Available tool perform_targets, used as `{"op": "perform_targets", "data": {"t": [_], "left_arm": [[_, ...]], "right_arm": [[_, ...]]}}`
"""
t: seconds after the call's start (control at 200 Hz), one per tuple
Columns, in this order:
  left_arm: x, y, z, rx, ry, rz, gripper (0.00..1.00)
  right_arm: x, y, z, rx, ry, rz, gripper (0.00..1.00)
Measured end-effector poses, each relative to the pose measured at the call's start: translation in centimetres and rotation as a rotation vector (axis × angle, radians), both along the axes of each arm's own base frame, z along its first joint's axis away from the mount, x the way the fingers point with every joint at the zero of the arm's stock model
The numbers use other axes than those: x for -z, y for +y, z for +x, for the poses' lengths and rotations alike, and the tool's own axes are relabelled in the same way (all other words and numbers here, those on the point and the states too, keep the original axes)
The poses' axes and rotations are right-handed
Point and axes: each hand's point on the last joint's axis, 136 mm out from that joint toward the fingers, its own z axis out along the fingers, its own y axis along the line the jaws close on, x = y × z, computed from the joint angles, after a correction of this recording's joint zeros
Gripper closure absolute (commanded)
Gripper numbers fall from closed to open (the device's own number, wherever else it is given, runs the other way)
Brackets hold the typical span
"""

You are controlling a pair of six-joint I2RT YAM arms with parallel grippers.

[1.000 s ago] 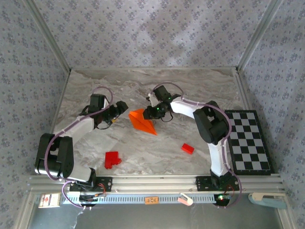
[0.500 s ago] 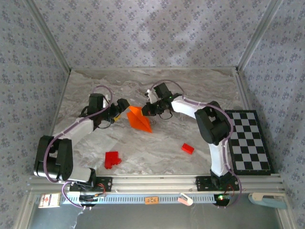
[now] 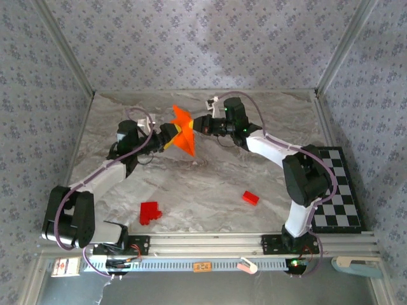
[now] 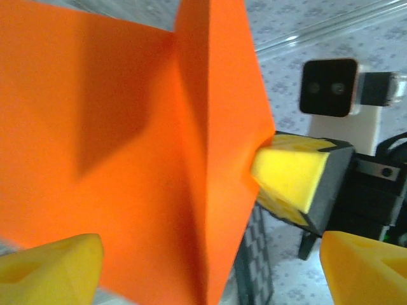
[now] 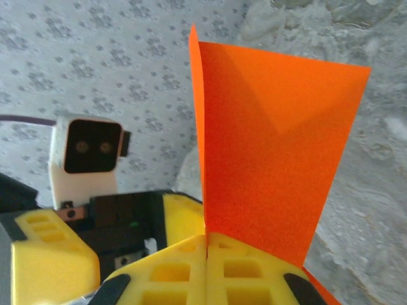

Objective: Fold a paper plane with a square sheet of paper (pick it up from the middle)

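Right tool [image 5: 206, 244] clamps the light, floppy square sheet of paper [image 5: 267, 146] near its fold, left tool [image 4: 210, 244] gaping around it; probably best gripped along stiffer creases.

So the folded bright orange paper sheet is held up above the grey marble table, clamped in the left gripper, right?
Wrong arm: the right gripper clamps the folded orange paper sheet above the grey marble table, as the right wrist view shows; the left gripper is open beside it.
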Motion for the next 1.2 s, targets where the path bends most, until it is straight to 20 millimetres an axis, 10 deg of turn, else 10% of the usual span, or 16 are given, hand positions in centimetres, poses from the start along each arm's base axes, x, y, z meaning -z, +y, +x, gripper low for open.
{"op": "perform_targets", "data": {"t": [0.47, 1.199], "left_arm": [[-1.3, -2.8, -0.4, 0.106, -0.049, -0.096, 0.45], [-2.4, -3.0, -0.4, 0.115, -0.082, -0.132, 0.8]], "right_arm": [[-3.3, 0.5, 0.0, 0.0, 0.031, 0.165, 1.0], [-3.1, 0.2, 0.1, 0.007, 0.051, 0.185, 0.98]]}}
